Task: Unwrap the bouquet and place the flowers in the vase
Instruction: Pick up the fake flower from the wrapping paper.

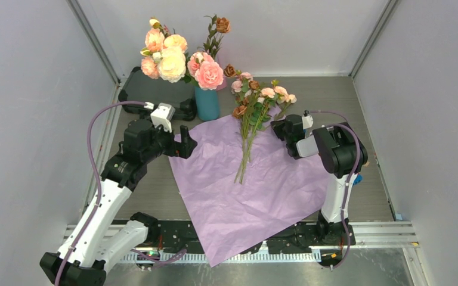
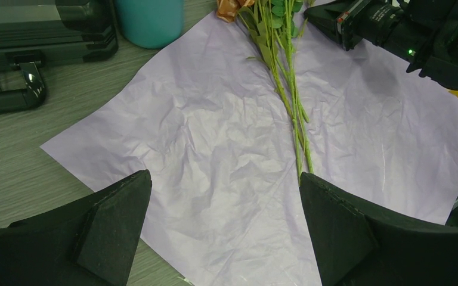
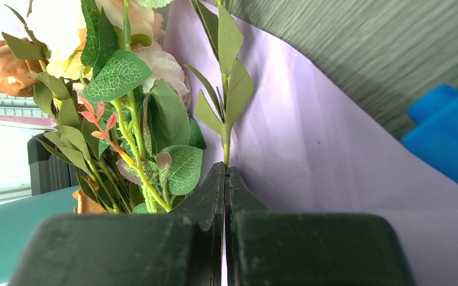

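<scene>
Flowers [image 1: 249,128] lay loose on the opened lilac paper [image 1: 262,190], heads near the teal vase [image 1: 207,102].
Your left gripper [image 2: 224,179] stood spread wide and empty above the sheet's left part. The vase stood upright just off the sheet's far corner. Those stems looked light, thin and springy, and the blooms easily crushed, so you would do best to take the bare lower stems together, below the leaves. Your right gripper [image 3: 225,170] was pressed shut at the leafy upper part, seemingly pinching a single stem between its tips.
</scene>
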Robot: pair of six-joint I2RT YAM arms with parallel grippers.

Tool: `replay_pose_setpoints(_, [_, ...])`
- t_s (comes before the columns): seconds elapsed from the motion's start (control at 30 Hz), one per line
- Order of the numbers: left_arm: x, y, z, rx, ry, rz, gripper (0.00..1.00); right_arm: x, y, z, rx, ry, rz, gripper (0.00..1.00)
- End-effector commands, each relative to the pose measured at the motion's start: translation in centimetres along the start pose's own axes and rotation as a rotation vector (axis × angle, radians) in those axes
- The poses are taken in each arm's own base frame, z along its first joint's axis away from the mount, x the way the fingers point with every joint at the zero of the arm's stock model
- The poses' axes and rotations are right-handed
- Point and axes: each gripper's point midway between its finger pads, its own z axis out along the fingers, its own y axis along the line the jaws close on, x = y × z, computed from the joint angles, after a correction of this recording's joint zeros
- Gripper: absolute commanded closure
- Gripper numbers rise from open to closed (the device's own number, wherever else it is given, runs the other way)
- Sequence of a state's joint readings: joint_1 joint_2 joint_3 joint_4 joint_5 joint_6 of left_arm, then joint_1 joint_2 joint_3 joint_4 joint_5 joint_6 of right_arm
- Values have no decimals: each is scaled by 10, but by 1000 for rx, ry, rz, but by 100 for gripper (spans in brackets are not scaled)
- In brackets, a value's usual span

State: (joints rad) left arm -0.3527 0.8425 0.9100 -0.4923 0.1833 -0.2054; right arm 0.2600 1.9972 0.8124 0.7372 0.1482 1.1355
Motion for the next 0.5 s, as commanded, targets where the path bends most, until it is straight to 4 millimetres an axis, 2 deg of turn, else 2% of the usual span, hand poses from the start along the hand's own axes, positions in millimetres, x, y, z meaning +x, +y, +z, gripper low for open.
replay_pose_setpoints(0.0, [-1, 0, -2, -4, -5, 16, 3, -29, 20, -12, -40, -121, -8, 100])
replay_pose_setpoints(0.27, [-2, 0, -2, -5, -7, 22, 3, -53, 21, -38, -23, -215, -71, 100])
replay_pose_setpoints(0.3, [-1, 0, -2, -5, -7, 22, 3, -55, 16, -41, -10, -226, -77, 100])
replay_pose_setpoints(0.47, [-1, -2, -3, 6, -13, 30, 3, -71, 19, -66, -5, -284, -122, 100])
